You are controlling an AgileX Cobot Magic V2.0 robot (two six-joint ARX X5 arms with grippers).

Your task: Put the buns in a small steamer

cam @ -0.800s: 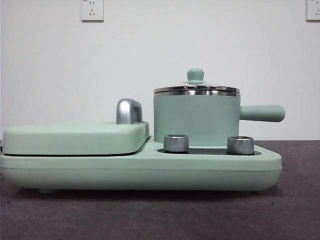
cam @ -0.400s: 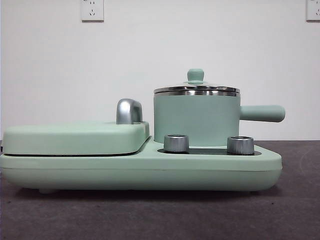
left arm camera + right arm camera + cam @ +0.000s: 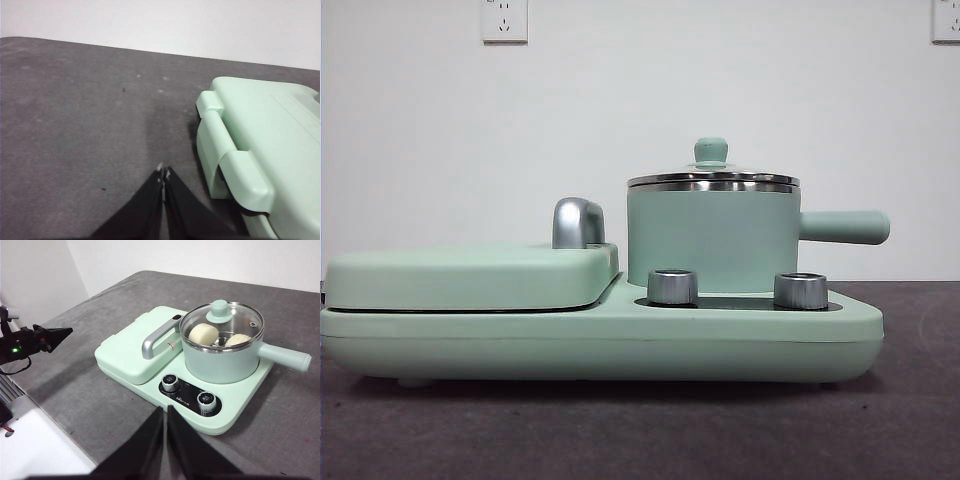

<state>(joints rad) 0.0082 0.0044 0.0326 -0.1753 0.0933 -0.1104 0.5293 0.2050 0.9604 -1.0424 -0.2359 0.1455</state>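
Cooking base (image 3: 600,345) resting flat on the desk (image 3: 640,430), seen side-on in the front view. On the base's left half, griddle cover (image 3: 470,277), with its handle (image 3: 577,222) rising at the cover's right edge. On the base's right half, small steamer (image 3: 712,240), lid (image 3: 712,178) on, side handle (image 3: 844,227) reaching out to the right. Just before the steamer, two knobs (image 3: 672,286) side by side on the base. Inside the steamer, seen through the lid from the right wrist view, two buns (image 3: 203,333) lying side by side. Left claw (image 3: 163,174) low over bare desk, beside the base's end. Right claw (image 3: 165,412) before the base, well apart.
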